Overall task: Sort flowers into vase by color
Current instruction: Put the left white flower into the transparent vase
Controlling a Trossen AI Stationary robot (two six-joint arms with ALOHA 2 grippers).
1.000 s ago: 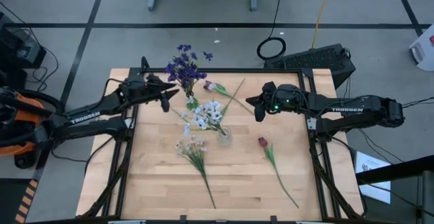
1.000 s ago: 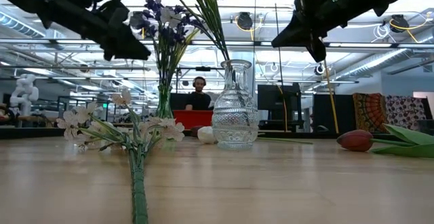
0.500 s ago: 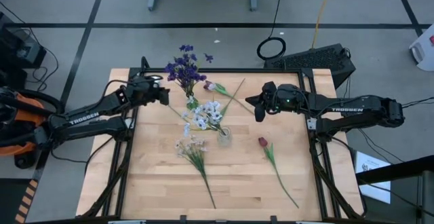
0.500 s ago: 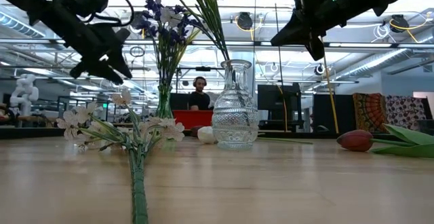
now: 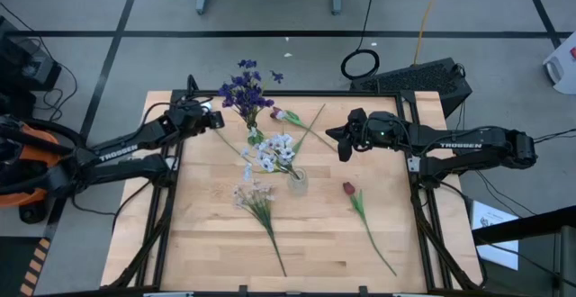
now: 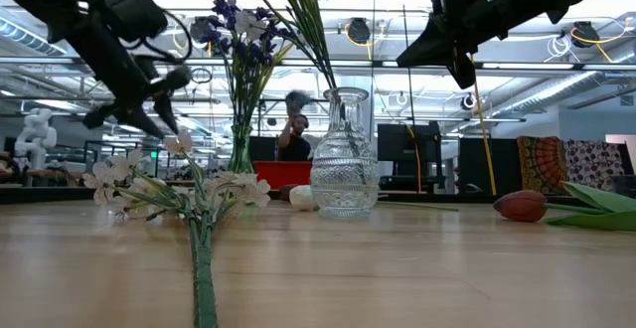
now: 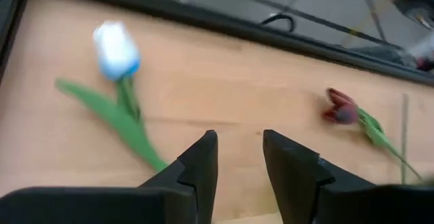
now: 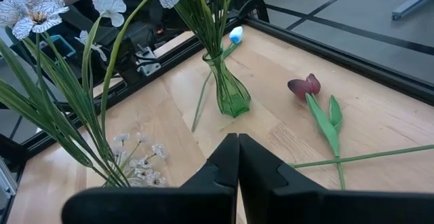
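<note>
A green vase [image 5: 253, 121] [image 8: 232, 98] near the far edge holds purple flowers [image 5: 243, 88]. A clear glass vase [image 5: 297, 183] [image 6: 343, 159] at mid-table holds white blossoms [image 5: 274, 151]. Lying flat on the table are a white tulip [image 7: 116, 47] [image 8: 235, 34], a dark red tulip [image 5: 279, 114] [image 7: 339, 107] [image 8: 304, 86], a second red tulip [image 5: 348, 188] [image 6: 521, 206] and a pale spray [image 5: 255, 193] [image 6: 199, 194]. My left gripper [image 5: 217, 121] [image 7: 240, 153] hovers open, left of the green vase. My right gripper [image 5: 335, 140] [image 8: 238, 157] hangs shut in the air, right of the far red tulip.
A black frame [image 5: 297, 93] rims the table. Long green stems [image 5: 310, 126] cross beside the far red tulip. The second red tulip's stem [image 5: 373, 238] runs toward the near right corner. Bare wood [image 5: 207, 243] lies along the near left. A person [image 6: 294, 137] is in the room behind.
My left gripper has come down and drawn slightly back toward the table's left, rolling about its wrist and tipping forward. The right arm and all the flowers have stayed put.
</note>
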